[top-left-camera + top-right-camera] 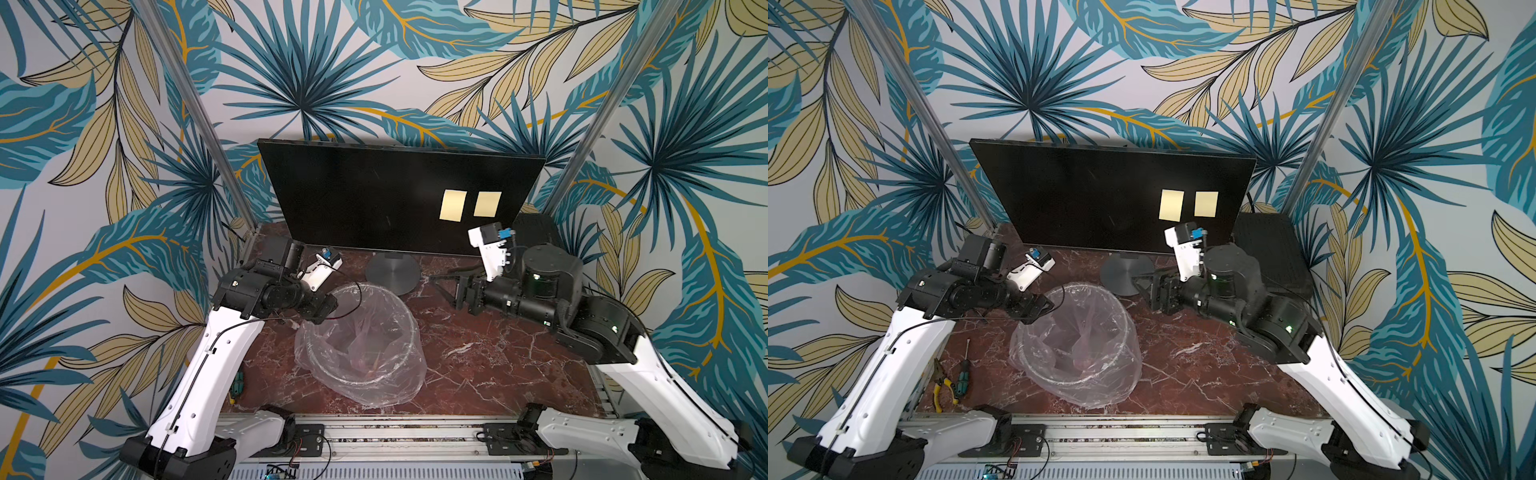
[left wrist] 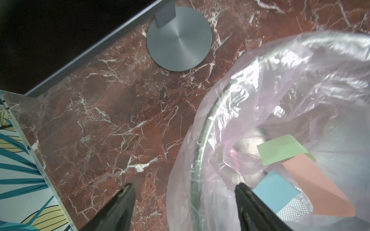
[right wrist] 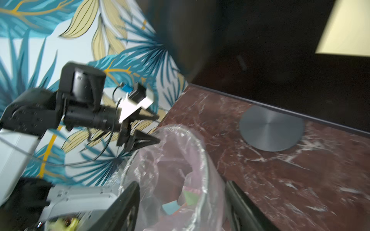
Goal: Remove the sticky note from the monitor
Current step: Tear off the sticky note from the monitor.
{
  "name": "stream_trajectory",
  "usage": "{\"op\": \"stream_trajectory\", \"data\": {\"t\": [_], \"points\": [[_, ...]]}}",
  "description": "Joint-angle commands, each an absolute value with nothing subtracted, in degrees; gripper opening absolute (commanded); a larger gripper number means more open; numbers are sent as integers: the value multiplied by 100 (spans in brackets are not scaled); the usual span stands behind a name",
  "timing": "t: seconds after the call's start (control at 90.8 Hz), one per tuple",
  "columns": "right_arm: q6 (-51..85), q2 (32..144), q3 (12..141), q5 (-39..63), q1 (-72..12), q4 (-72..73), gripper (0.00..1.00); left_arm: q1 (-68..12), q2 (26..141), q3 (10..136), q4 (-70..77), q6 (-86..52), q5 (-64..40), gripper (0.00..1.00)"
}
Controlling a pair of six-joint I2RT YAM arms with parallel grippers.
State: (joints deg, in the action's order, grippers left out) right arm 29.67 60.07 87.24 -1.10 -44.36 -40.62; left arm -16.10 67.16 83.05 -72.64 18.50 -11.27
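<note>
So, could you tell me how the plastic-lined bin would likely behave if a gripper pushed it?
The bin is probably light: it holds only a few paper notes, so it may slide or tip on the marble table. Its loose liner looks floppy and slick, likely crumpling rather than giving a firm hold.

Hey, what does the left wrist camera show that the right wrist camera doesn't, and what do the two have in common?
Only the left wrist view: the stand's upright neck and the bin's metal mesh. Only the right wrist view: the left arm, and a yellow sticky note on the monitor. Both: the round stand base, the marble table, the bag-lined bin, and a green note and a blue note inside it.
</note>
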Motion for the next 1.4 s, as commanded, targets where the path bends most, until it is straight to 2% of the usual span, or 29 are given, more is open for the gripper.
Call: {"op": "stream_trajectory", "data": {"t": [0.0,0.099,0.231,0.496,0.837,1.388], "points": [[3432,5800,8685,-1205,-3994,-4437,71,-1634,6556,8033,-6999,1646,-1137,75],[3531,5764,8632,-1203,-3388,-4262,72,-1632,6610,7958,-6925,1520,-1234,71],[3688,5965,8696,-534,-2665,-3876,76,-1627,6677,7923,-6879,1415,-1397,64],[4132,6497,8617,194,-1885,-3023,76,-1627,6726,7840,-6808,1334,-1435,54],[5009,7017,7949,1312,-966,-1371,77,-1634,6763,7852,-6749,1301,-1459,53],[5010,7627,7910,1641,-615,-626,78,-1631,6768,7889,-6774,1312,-1441,53]]}}
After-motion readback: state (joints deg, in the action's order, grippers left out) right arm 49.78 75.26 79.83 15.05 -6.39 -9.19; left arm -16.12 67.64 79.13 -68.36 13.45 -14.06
